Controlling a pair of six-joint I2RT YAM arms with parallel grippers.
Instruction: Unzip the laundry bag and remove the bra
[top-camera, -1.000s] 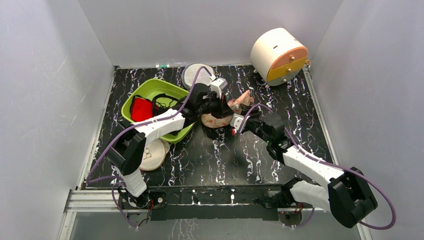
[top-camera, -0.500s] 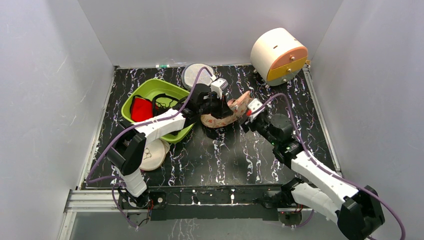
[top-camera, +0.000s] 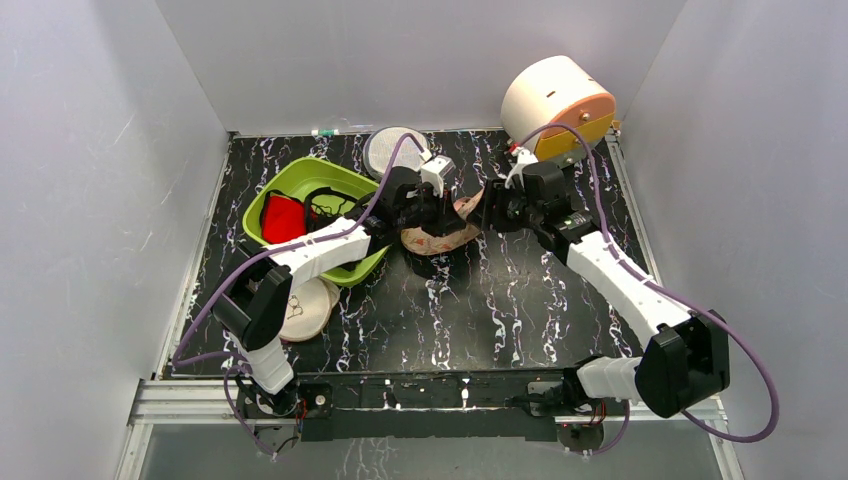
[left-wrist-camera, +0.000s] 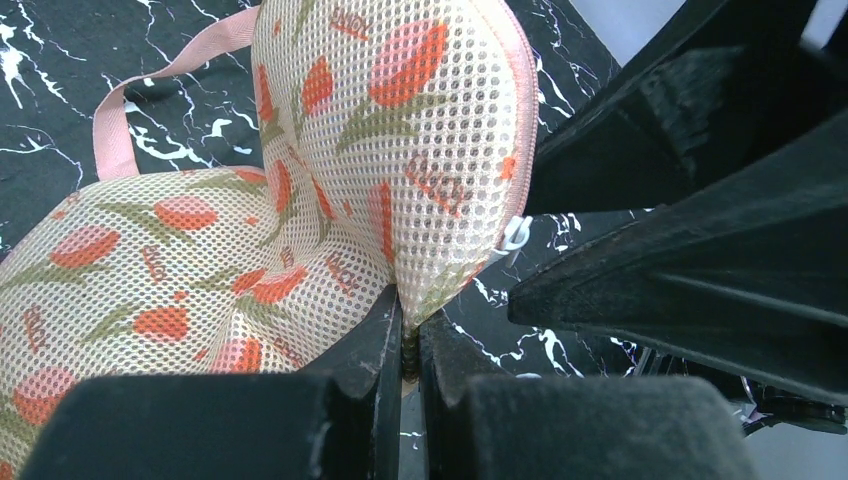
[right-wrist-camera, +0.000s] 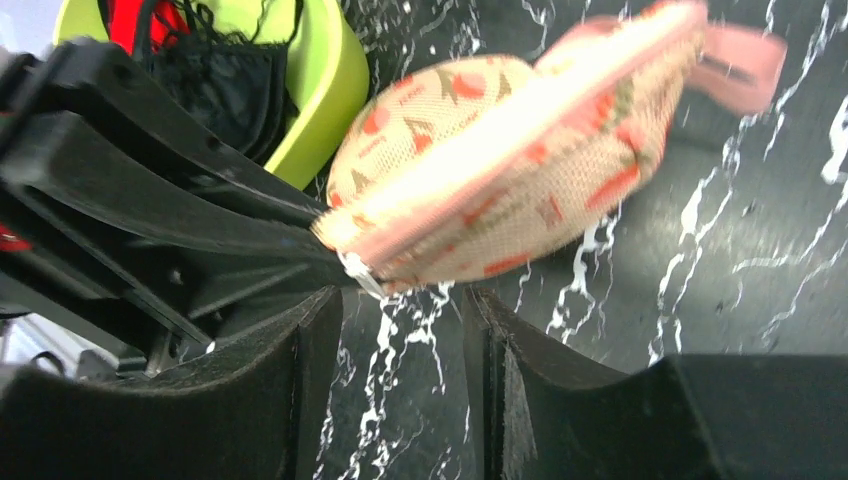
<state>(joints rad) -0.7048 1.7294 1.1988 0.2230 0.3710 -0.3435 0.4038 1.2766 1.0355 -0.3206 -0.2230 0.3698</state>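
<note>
The laundry bag (top-camera: 447, 236) is a beige pouch with orange-red print, zip closed, held up above mid-table with its right end raised. In the left wrist view the laundry bag (left-wrist-camera: 330, 150) fills the frame, and my left gripper (left-wrist-camera: 405, 335) is shut on its rim. Its white zip pull (left-wrist-camera: 513, 235) hangs just past my fingers. My left gripper (top-camera: 438, 220) sits over the bag's middle. My right gripper (top-camera: 493, 212) is at the bag's right end. In the right wrist view it (right-wrist-camera: 400, 340) is open, just below the zip pull (right-wrist-camera: 360, 272) and bag (right-wrist-camera: 500, 170), not touching. The maroon bra is hidden.
A green basin (top-camera: 345, 181) at the left holds a bright red garment (top-camera: 283, 217) and a black bra (top-camera: 330, 205). A grey mesh disc (top-camera: 390, 150) lies behind, a cream disc (top-camera: 305, 308) in front. A cream-and-orange drum (top-camera: 555, 105) stands back right.
My right gripper has made about a quarter turn in place at the bag's right end. The left gripper has kept its hold and its place.
</note>
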